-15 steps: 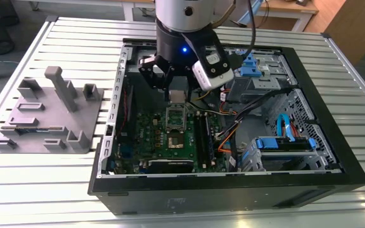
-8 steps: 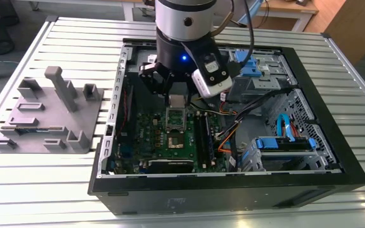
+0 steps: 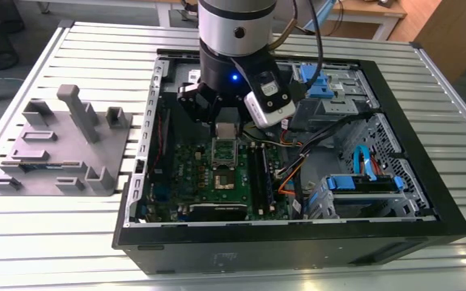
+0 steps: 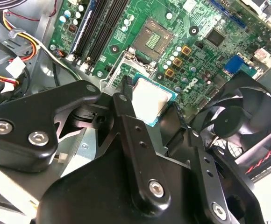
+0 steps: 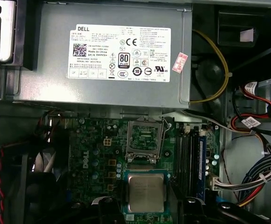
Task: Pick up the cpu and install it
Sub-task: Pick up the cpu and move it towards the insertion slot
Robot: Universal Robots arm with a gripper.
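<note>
The cpu [image 3: 226,129] is a small square chip with a pale silvery top. It hangs level a little above the green motherboard [image 3: 249,194] inside the open computer case. My gripper [image 4: 150,95] is shut on it, with one black finger at each side, as both wrist views show. In the first wrist view the cpu [image 5: 146,192] lies just short of the open socket [image 5: 145,139], whose metal frame is raised. The second wrist view shows the bare socket [image 4: 153,39] beyond the cpu [image 4: 149,100].
A grey power supply [image 5: 112,56] sits past the socket. Memory slots [image 5: 187,158] and bundled cables [image 5: 252,177] run along one side, and a black fan [image 4: 238,121] sits on the other. A grey plastic block [image 3: 55,151] with posts stands at the exterior view's left, outside the case wall [image 3: 298,227].
</note>
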